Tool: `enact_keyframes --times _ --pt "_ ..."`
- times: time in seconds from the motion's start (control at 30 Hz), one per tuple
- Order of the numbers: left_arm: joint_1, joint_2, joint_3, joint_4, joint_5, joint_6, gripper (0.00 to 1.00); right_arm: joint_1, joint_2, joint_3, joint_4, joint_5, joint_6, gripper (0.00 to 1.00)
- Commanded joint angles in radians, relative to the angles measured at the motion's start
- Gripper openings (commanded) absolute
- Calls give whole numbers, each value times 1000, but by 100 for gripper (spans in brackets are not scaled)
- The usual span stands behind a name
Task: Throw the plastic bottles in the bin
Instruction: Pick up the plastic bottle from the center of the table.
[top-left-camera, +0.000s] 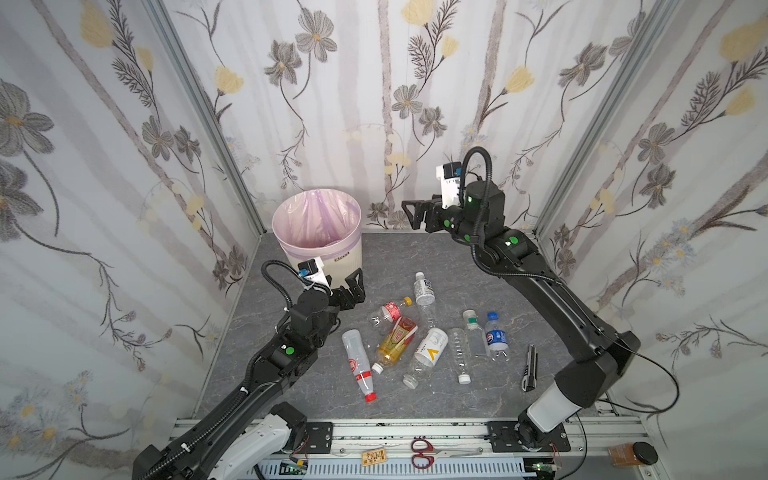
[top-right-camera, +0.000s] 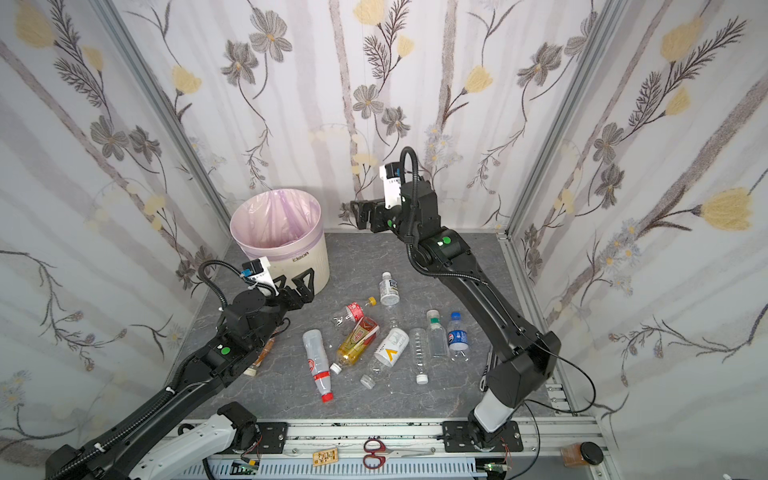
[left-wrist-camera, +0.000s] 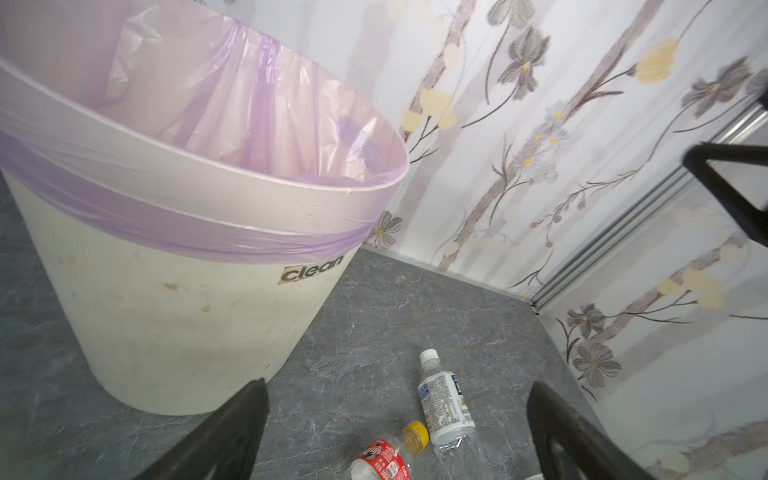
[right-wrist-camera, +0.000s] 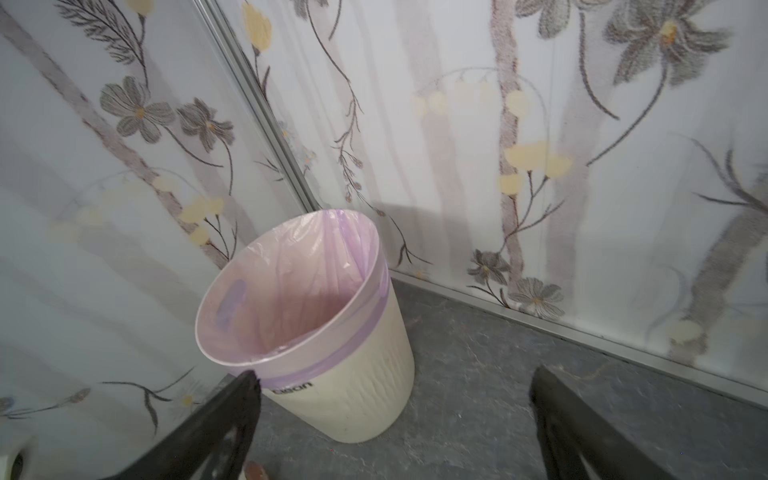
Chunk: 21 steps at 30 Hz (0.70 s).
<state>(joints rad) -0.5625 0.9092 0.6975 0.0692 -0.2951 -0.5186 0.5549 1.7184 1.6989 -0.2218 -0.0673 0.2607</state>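
With the left gripper (top-right-camera: 294, 278) and the right gripper (top-left-camera: 408, 215) both spread apart and empty, the plastic bottles (top-left-camera: 432, 351), lying crowded mid-table right of the far-left bin (top-left-camera: 291, 245), might have rolled or scattered when one was grabbed.

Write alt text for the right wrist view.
A cream bin with a pink liner stands on the grey floor by flowered walls. The right gripper is open and empty in the foreground.

Black arms (top-left-camera: 552, 299) bear green dots (top-left-camera: 289, 350) and ribbed black cables (top-left-camera: 274, 274). White camera blocks (top-left-camera: 449, 189) sit behind the left tool (top-right-camera: 296, 279) and right tool (top-left-camera: 409, 214).
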Motion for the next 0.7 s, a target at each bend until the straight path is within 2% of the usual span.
enact_keyframes --times 0.0,0.1,0.33,0.47,0.67 --pt "18 67 65 -225 -108 -122 100 -40 -112 -190 116 74 2 100" --pt "29 110 110 -342 -65 -131 100 -48 -232 -389 142 134 -3 100" --pt "33 72 -3 -474 149 -279 100 -50 -380 -721 195 150 28 100" --pt "19 82 -111 -488 322 -375 100 -51 -420 -803 210 147 31 100" --pt "-52 78 -179 -511 325 -414 100 -52 -439 -834 199 148 29 100"
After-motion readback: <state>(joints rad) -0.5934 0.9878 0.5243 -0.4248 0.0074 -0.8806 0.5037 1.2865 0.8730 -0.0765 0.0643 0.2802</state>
